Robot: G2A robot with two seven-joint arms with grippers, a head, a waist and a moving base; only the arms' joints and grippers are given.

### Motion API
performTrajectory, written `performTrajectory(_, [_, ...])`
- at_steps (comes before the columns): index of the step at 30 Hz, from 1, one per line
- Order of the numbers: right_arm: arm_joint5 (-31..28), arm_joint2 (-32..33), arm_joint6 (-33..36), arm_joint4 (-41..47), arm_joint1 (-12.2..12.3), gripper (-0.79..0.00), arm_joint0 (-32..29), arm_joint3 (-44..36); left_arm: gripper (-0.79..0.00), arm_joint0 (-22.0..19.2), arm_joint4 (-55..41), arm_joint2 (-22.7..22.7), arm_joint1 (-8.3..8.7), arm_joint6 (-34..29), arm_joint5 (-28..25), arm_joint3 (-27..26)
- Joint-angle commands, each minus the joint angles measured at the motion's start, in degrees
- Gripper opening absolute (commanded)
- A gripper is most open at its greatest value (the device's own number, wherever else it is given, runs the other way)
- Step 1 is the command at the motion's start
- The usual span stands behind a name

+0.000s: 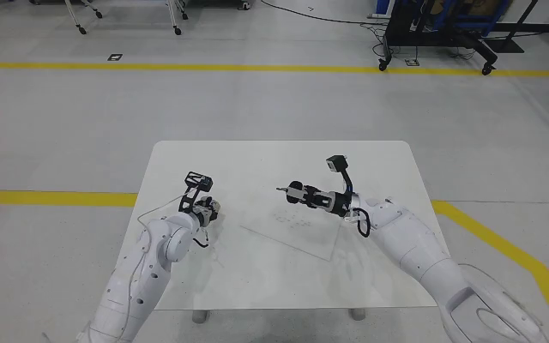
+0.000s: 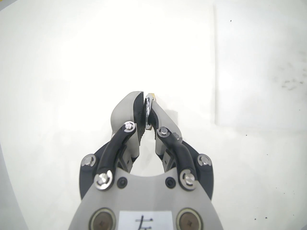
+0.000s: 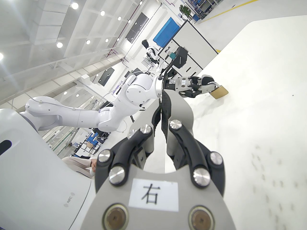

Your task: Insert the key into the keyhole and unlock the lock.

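My left gripper (image 2: 145, 96) is shut on the silver shackle (image 2: 147, 114) of a brass padlock (image 3: 219, 92), whose body is held just above the table at the left side. The top view shows this gripper (image 1: 211, 208) with the padlock at its tip. My right gripper (image 1: 290, 191) hovers over the table's middle, shut on a thin key (image 1: 280, 189) that sticks out toward the left arm. Seen from the right wrist, the right gripper's fingers (image 3: 165, 111) are pressed together and the key is hidden between them. The left gripper (image 3: 208, 84) lies farther off, a gap apart from the key.
The white table (image 1: 377, 163) carries a clear flat sheet (image 1: 296, 230) under the right gripper; its edge (image 2: 214, 72) runs beside the left gripper. Carts and racks (image 1: 437, 34) stand on the floor well beyond the table.
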Motion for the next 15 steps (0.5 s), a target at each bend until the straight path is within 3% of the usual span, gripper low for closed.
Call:
performTrajectory(1, [0.0,0.0,0.0,0.0,0.0,-0.785,0.0,0.0,-0.785,-0.45,0.01,0.19,-0.09,-0.43,-0.13,0.58])
performTrajectory(9, [0.0,0.0,0.0,0.0,0.0,-0.785,0.0,0.0,-0.785,-0.54,-0.56,-0.06,-0.25,1.37,-1.15,0.35])
performTrajectory(15, [0.0,0.0,0.0,0.0,0.0,-0.785,0.0,0.0,-0.785,-0.41,-10.66,-2.39,-0.48,9.74,-8.35,1.17])
